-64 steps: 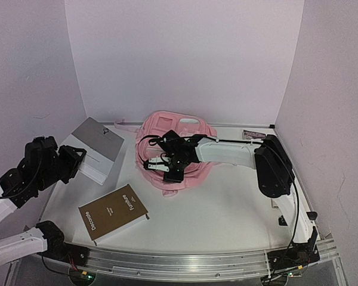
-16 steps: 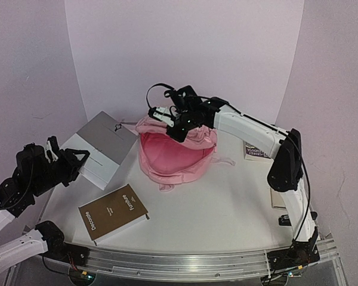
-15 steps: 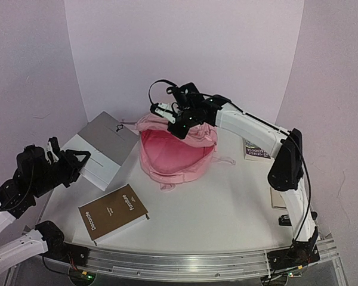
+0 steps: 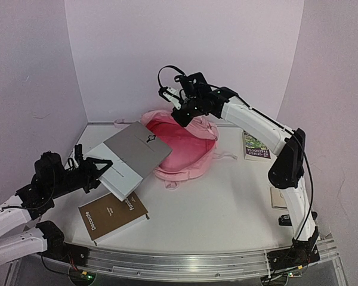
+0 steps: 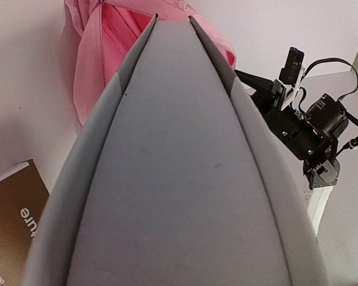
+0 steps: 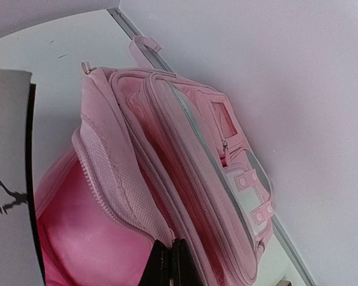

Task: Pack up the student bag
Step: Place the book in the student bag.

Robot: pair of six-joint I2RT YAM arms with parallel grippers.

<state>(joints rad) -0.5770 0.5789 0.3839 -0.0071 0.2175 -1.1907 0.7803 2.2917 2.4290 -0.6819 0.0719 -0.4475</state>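
The student bag [image 4: 185, 152] sits on the surface [image 4: 227, 202] directly beneath the right hand [image 4: 180, 113], with its mouth gaping toward the left hand [image 4: 101, 168]. The right hand is clenched on the upper rim of the opening, pinching the fabric and lifting it so the darker pink lining shows below its fingertips. The left hand is grasping a grey book [image 4: 137, 156] by its near edge. The book's far corner, out ahead of that hand, overlaps the lip of the bag in the top view. A brown book [image 4: 113, 214] lies flat just beside and below the left hand. The bag looks soft, limp and light while unfilled, and it would likely sag shut if the rim were let go. The stitched zip edge seems the firmest place to take hold, as plain cloth would bunch and slip.
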